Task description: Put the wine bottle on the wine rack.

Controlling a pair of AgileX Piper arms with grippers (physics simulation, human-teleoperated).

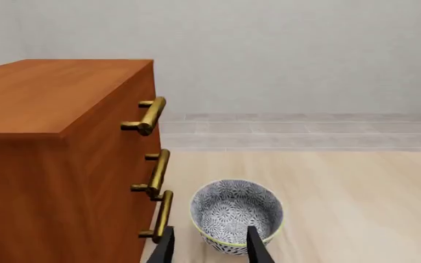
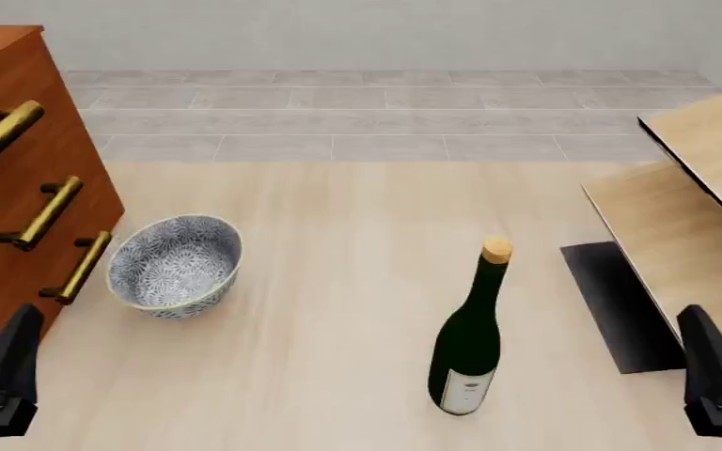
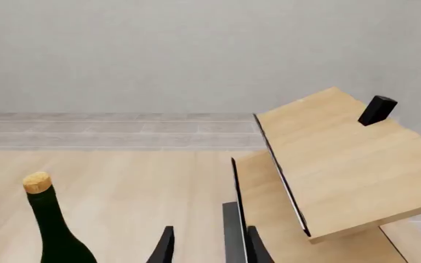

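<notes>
**Wine bottle standing alone between two idle claws**

The wine bottle (image 2: 469,340) is standing upright on the light wooden tabletop (image 2: 336,244), near the front and a little right of centre in the front view. Its tan cork is pointing up and its white label is sitting low on the dark green body. Nothing is touching it.

The wine rack (image 2: 687,216) is sitting to the right of the bottle, its slanted light wood panels rising toward the right edge and its black flat base lying on the tabletop just beside the bottle's side of the rack. Bottle and rack are standing apart.

The left claw (image 1: 210,246) is hovering at the front left corner with its fingers spread apart and nothing between them, facing a patterned blue-and-white bowl (image 2: 174,265). That bowl is resting just beside a reddish-brown drawer cabinet (image 2: 10,188) with brass handles.

The right claw (image 3: 210,246) is hovering at the front right corner, likewise spread apart and holding nothing. Its wrist view is showing the rack's panels straight ahead and the bottle off to one side, clear of the fingers.
</notes>
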